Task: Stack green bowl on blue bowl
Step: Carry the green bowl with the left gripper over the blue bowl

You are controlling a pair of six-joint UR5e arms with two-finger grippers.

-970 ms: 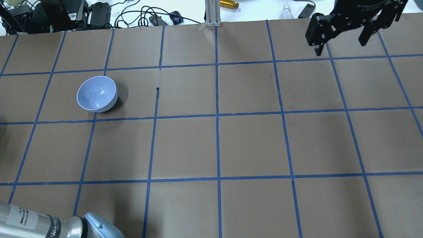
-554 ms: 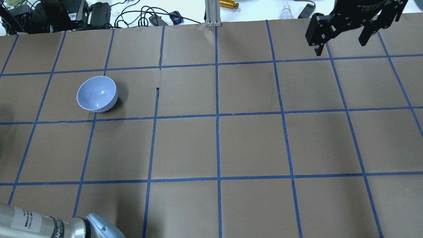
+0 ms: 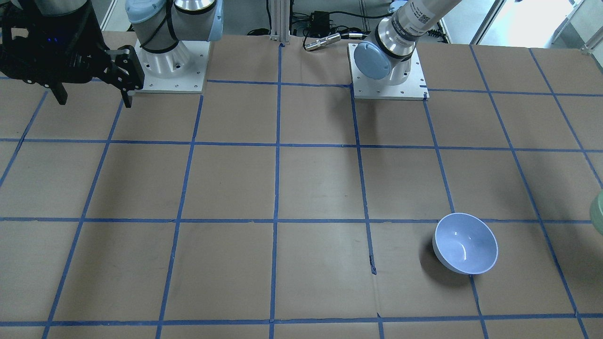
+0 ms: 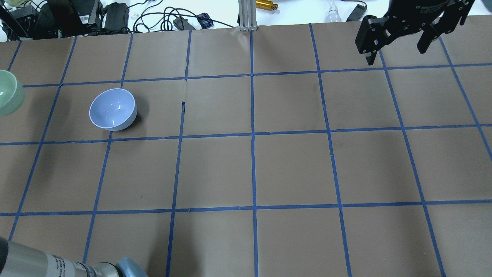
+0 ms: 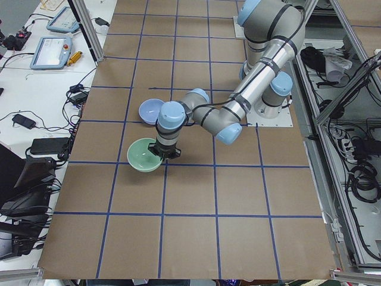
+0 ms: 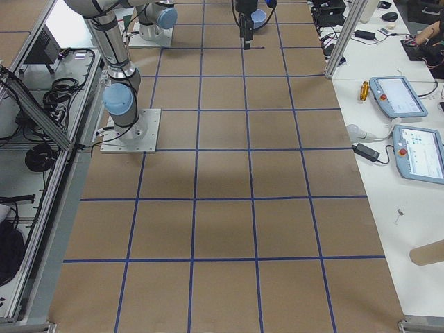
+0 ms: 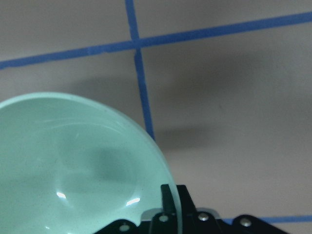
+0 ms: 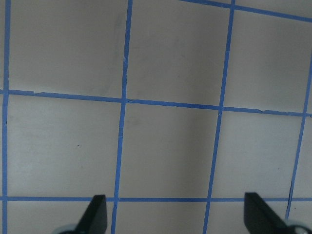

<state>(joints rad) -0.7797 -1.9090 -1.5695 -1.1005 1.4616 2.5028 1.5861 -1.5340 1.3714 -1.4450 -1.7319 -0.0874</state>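
The blue bowl [image 4: 113,109] stands upright on the brown paper at the table's left; it also shows in the front view [image 3: 465,243] and the left side view [image 5: 152,110]. The green bowl [image 4: 7,92] hangs at the overhead view's left edge, apart from the blue bowl. It fills the left wrist view [image 7: 73,165] and shows in the side view [image 5: 144,155]. My left gripper [image 7: 168,197] is shut on its rim and holds it above the table. My right gripper [image 4: 396,54] is open and empty at the far right, also seen in its wrist view [image 8: 178,214].
Cables, power bricks and an aluminium post [image 4: 246,15] line the table's far edge. The two arm bases [image 3: 172,66] [image 3: 388,70] stand on the robot's side. A small tear in the paper [image 4: 183,107] lies right of the blue bowl.
The green bowl has come into the overhead view at the left edge, moving toward the blue bowl. The left forearm has shifted lower in that view. The right arm has not moved.
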